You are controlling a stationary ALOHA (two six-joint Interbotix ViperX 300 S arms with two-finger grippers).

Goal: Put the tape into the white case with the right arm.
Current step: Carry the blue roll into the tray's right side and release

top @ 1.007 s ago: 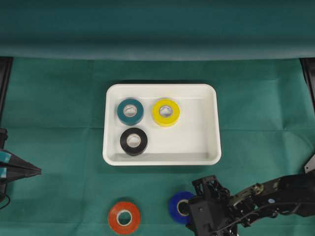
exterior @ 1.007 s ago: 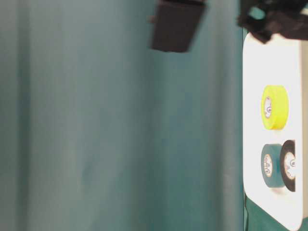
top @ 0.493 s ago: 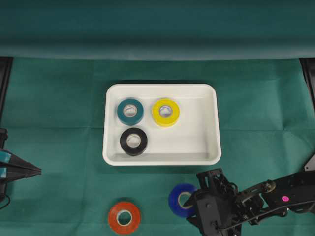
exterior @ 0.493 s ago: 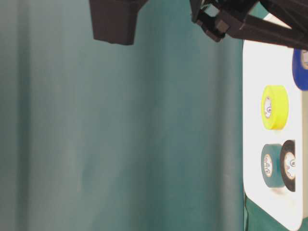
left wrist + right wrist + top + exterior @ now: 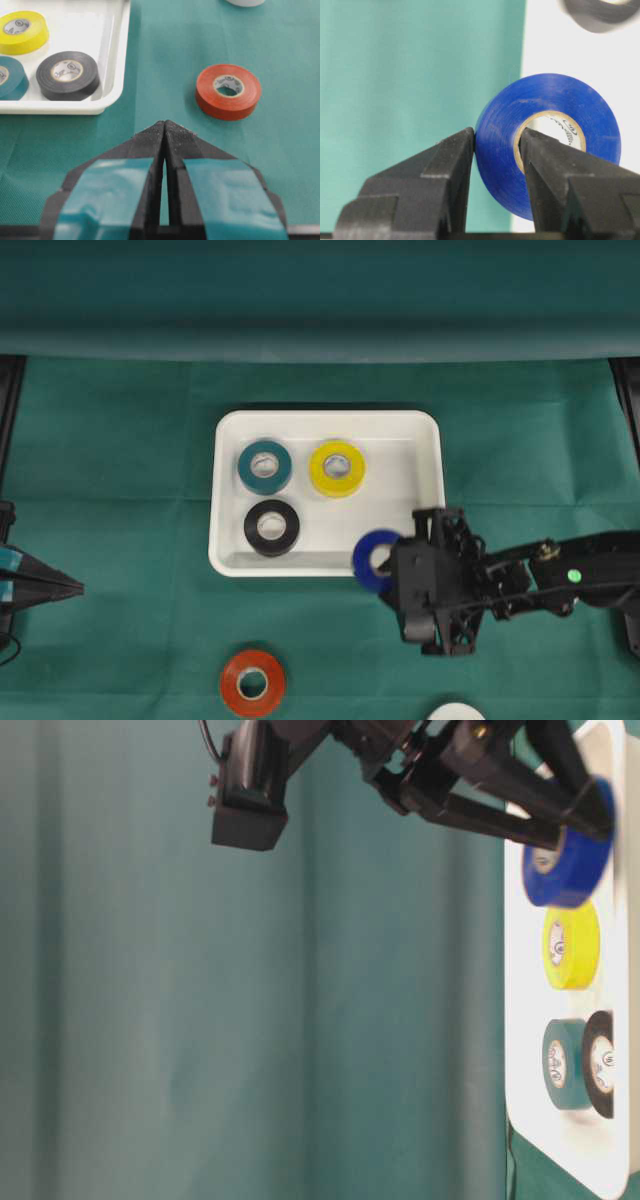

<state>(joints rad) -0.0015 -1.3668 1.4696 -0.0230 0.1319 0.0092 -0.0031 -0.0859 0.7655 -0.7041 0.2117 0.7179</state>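
- The right gripper [image 5: 385, 565] is clamped on the blue tape roll [image 5: 376, 559]: in the right wrist view 1 finger [image 5: 451, 165] presses the outside of the roll [image 5: 547, 142] and the other sits inside its cardboard core.
- In the overhead view the blue roll hangs over the near rim of the white case [image 5: 428, 445], at its right-hand part, partly above the tray and partly above the green cloth [image 5: 120, 440].
- The table-level view shows the blue roll [image 5: 565, 860] held up off the tray [image 5: 520, 1050], pinched at the tip of the black fingers [image 5: 500, 815].
- 3 rolls already lie flat in the case: a teal roll [image 5: 265, 467] and a yellow roll [image 5: 337, 468] side by side toward the far wall, and a black roll [image 5: 272, 528] nearer the front rim, just below the teal one.
- An orange roll [image 5: 252, 683] lies flat on the cloth, well apart from the case, toward the near edge of the table.
- A white round object [image 5: 456, 712] is cut off at the bottom edge of the overhead view; what it is cannot be told.
- The left gripper [image 5: 164, 131] has its 2 blue-banded fingers pressed together with nothing between them, pointing toward the gap between the case [image 5: 114, 75] and the orange roll [image 5: 228, 91].
- In the overhead view the left gripper [image 5: 75, 588] sits at the far left edge, well apart from everything else.
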